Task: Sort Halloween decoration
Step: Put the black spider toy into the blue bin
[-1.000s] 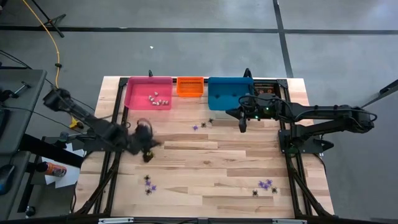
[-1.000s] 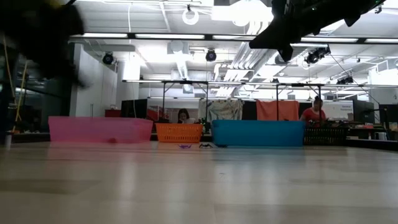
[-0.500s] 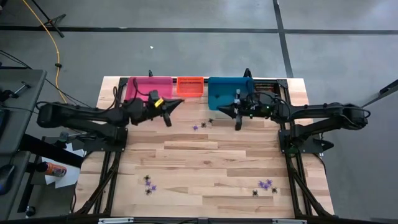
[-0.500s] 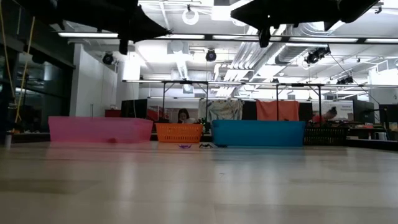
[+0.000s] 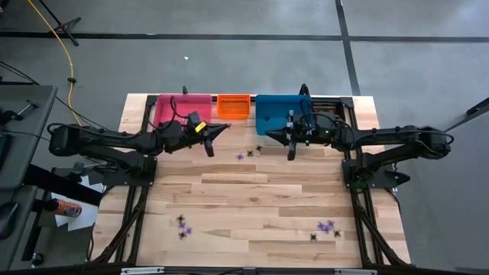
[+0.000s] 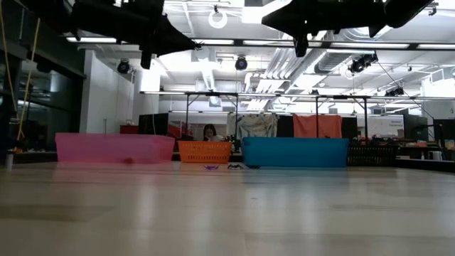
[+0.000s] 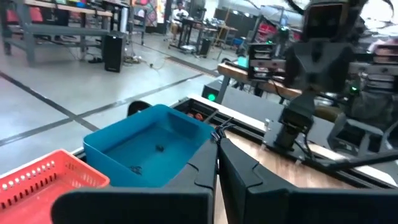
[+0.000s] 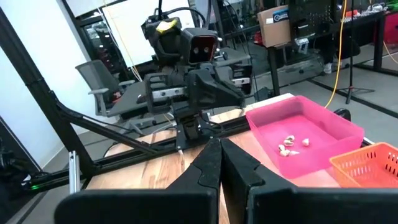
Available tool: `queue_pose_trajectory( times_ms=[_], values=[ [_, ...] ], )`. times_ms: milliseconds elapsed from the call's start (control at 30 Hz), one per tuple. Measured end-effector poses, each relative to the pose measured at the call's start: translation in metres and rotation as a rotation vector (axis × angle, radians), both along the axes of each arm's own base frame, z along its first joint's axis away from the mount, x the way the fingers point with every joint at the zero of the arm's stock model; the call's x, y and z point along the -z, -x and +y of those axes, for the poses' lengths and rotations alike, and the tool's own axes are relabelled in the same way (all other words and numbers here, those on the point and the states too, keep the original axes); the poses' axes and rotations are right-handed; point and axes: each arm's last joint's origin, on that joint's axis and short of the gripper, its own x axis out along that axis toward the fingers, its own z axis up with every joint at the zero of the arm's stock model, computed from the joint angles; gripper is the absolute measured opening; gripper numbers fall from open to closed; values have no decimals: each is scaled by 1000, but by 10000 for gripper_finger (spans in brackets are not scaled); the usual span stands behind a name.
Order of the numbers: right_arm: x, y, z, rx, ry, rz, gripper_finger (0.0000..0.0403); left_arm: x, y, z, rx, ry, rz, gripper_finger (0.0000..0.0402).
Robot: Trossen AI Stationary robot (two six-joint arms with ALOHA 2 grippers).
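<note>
Tiny purple and black Halloween decorations lie loose on the wood: three near the blue bin, some at the near left, and more at the near right. Pale ones lie in the pink bin. Small black ones lie in the blue bin. My left gripper is shut and level, high over the table in front of the pink and orange bins, pointing toward the right arm. My right gripper is shut and level in front of the blue bin, pointing back at the left arm. The left holds a small black decoration at its tips; the right holds nothing.
An orange basket stands between the pink and blue bins at the far edge. A dark bin sits right of the blue one. The two gripper tips face each other across a gap over the far middle of the table. The bare wood lies below.
My left gripper has swung up from the table's left middle toward the far edge and tipped from pointing down to level, ending in front of the pink bin. My right gripper has tipped up a little to level, hardly shifting. Both stayed shut.
</note>
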Motion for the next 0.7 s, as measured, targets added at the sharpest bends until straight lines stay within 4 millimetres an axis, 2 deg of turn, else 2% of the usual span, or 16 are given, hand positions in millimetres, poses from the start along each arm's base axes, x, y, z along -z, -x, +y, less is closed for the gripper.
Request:
queue_pose_trajectory(
  times_ms=[133,267,533,700],
  values=[
    [-6,1,0,8,25,-35,0,-7,-20,14,-1,-3,31,0],
    [-17,3,-3,24,55,-72,0,-13,-61,34,48,-28,109,0],
    [-50,9,-12,71,122,-169,0,20,-146,88,-4,-31,365,0],
    [-59,10,-13,79,155,-191,0,46,-178,114,-35,7,461,0]
  ],
)
